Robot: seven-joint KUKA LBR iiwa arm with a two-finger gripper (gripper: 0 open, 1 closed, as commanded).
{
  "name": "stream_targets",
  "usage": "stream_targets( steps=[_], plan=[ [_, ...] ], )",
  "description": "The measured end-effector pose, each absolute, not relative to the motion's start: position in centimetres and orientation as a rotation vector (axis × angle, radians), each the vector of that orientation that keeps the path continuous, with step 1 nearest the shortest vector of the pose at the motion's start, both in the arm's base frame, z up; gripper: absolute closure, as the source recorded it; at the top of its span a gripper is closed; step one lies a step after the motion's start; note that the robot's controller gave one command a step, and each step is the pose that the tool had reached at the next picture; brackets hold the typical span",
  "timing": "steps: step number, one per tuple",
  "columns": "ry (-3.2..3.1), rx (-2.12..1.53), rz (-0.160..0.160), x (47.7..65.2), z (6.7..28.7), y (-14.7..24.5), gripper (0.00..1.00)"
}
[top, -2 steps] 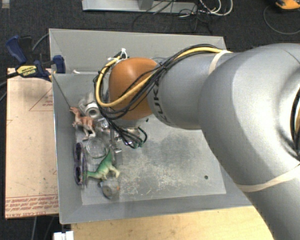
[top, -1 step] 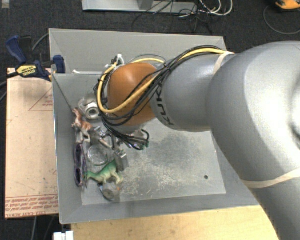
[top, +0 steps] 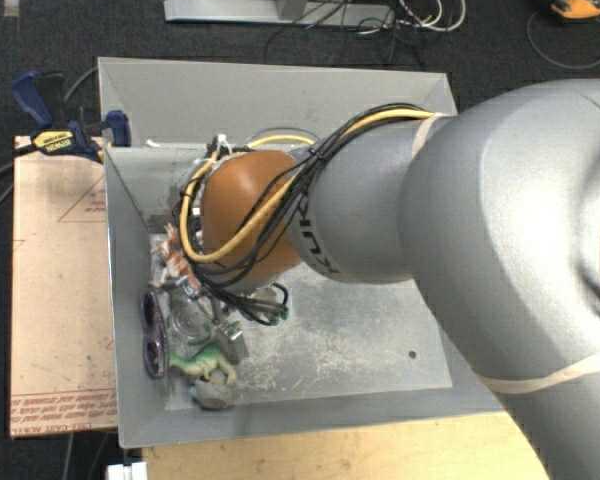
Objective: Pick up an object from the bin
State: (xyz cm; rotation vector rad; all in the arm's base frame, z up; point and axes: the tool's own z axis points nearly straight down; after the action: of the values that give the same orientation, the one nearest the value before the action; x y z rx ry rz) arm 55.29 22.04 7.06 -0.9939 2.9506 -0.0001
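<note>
Several heaped things (top: 170,313) crowd the gripper (top: 218,313), its opening impossible to tell, so best centre squarely over one, perhaps the green toy (top: 208,364).

— What does your grey metal bin (top: 380,353) carry?
— Look to its lower left corner: a small heap lies on the scuffed floor, with a purple looped thing (top: 154,333), a green toy figure (top: 205,364) and a grey lump (top: 213,398).

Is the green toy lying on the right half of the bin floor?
No, the green toy lies by the left wall of the bin, next to a purple thing.
</note>
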Motion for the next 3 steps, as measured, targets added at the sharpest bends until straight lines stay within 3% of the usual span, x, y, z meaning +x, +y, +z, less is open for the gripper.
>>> stream_targets(
  steps=[1,2,3],
  plan=[
    [2.807,-1.364,-0.003,51.8,13.1,18.4,0.0],
    [2.732,-1.482,-0.005,51.2,10.3,19.6,1.0],
    [2.732,-1.481,-0.004,51.2,10.4,19.6,1.0]
  ],
)
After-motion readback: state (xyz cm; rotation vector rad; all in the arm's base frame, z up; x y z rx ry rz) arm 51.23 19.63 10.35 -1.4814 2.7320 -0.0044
